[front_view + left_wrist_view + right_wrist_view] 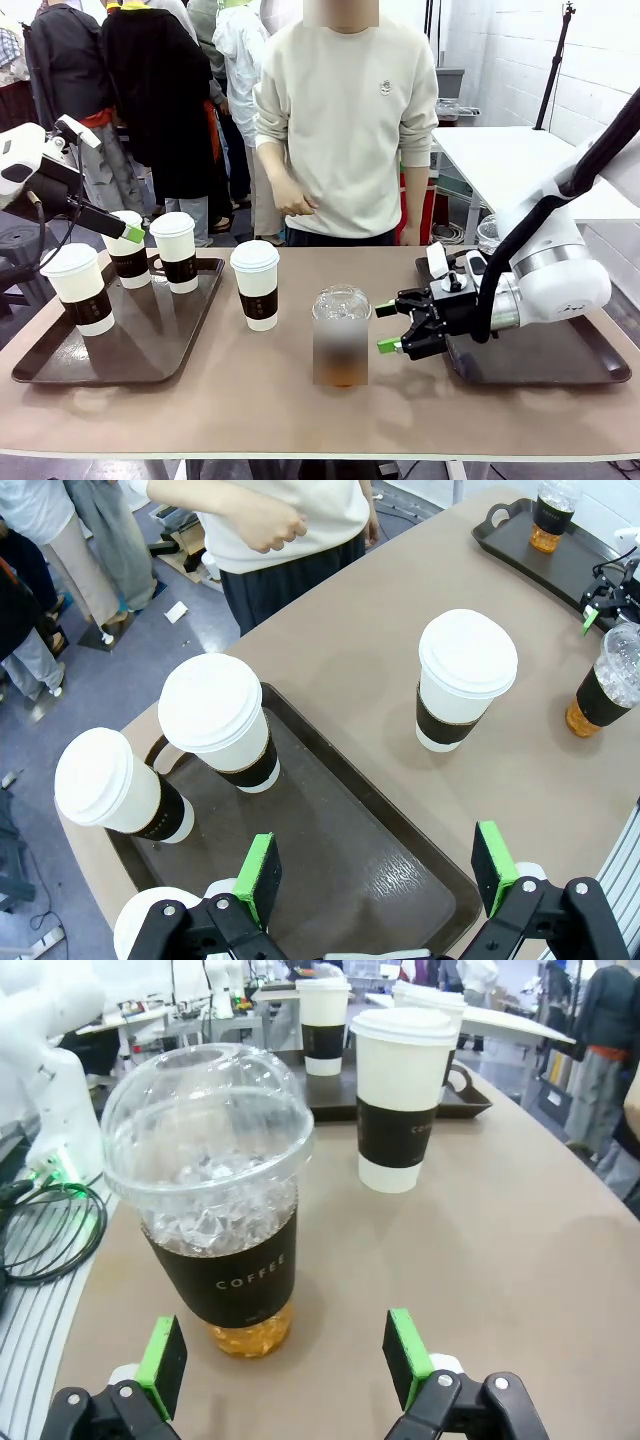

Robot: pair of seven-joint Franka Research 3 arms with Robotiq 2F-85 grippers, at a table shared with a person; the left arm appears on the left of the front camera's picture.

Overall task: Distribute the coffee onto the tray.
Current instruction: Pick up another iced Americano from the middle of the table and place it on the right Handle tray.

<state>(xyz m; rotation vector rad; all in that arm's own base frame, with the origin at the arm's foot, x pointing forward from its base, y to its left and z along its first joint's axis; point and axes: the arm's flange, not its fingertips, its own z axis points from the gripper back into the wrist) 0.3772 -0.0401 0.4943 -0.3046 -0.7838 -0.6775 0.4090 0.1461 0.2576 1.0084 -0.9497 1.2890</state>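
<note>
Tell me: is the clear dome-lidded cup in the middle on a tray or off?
Off. The clear cup stands upright on the bare table, beside the right tray, facing the right gripper.

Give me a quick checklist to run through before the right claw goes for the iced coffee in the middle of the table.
1. Right claw open: ok.
2. Clear cup upright, dome lid on: ok.
3. Cup between the fingers: not ok, it stands ahead of them.
4. Nearest white cup apart from the clear cup: ok.
5. Bare room on the right tray: ok.
6. Person's hand away from the cup: ok.
</note>
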